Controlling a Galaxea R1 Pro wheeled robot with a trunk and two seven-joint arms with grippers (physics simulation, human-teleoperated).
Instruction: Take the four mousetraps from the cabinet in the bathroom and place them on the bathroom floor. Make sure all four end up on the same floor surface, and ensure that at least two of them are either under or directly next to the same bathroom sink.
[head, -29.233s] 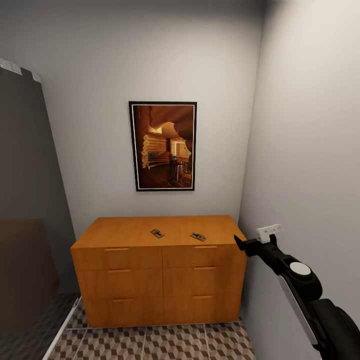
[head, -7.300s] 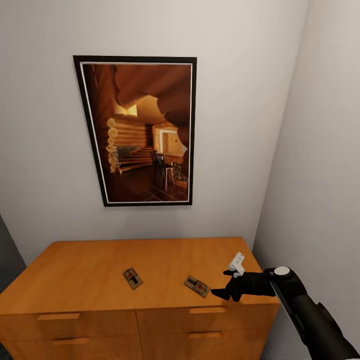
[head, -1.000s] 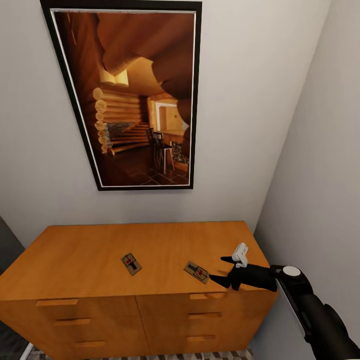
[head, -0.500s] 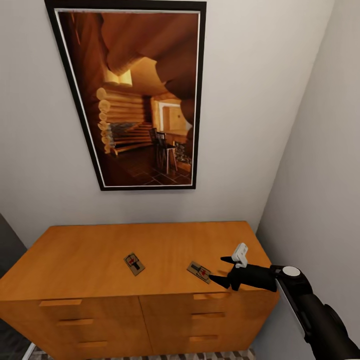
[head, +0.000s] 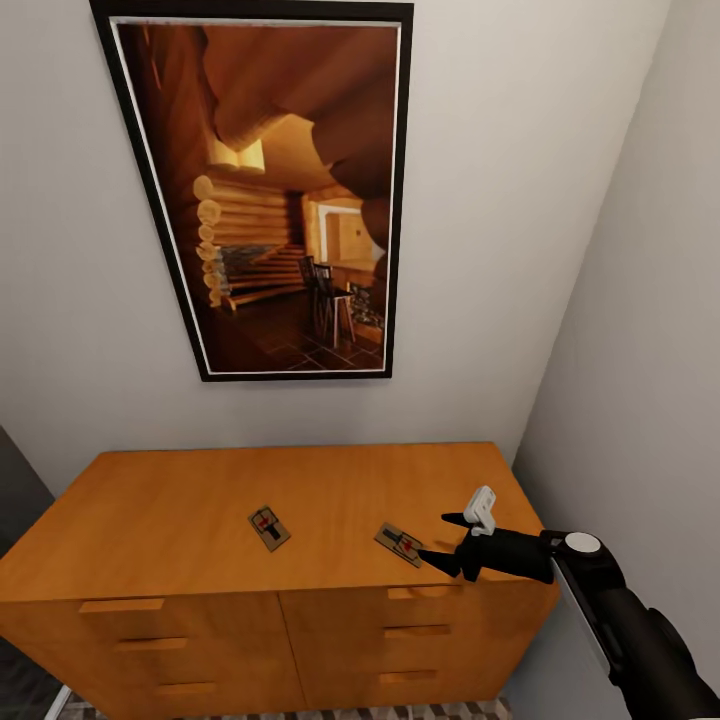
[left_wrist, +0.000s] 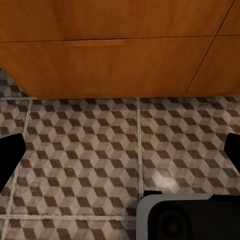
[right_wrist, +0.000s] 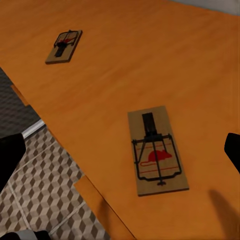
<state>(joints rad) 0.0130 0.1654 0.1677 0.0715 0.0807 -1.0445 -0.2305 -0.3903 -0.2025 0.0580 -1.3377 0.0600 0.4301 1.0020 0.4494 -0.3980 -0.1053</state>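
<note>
Two mousetraps lie flat on the cabinet top, both toward its front edge. The nearer mousetrap sits right of centre, turned at an angle; in the right wrist view its tan board, dark wire bar and red mouse mark read clearly. The farther mousetrap lies to its left, well apart from it, also angled; the right wrist view shows it small, at the upper left.

The right gripper hovers just beside the nearer mousetrap, on its right, above the cabinet top near the front right corner. Its black fingers are spread apart, one tip higher and one lower, nothing between them. The trap is not touched. A white block sits atop the wrist.

The cabinet is orange-brown wood, drawer fronts with bar handles below the top. A framed picture of a log interior hangs on the grey wall above it. A second wall closes in at the right.

The left gripper points down at the bathroom floor, cube-patterned tiles with pale grout, in front of the cabinet's lower drawers. Its dark fingertips sit at the far edges of the left wrist view, wide apart, empty.
</note>
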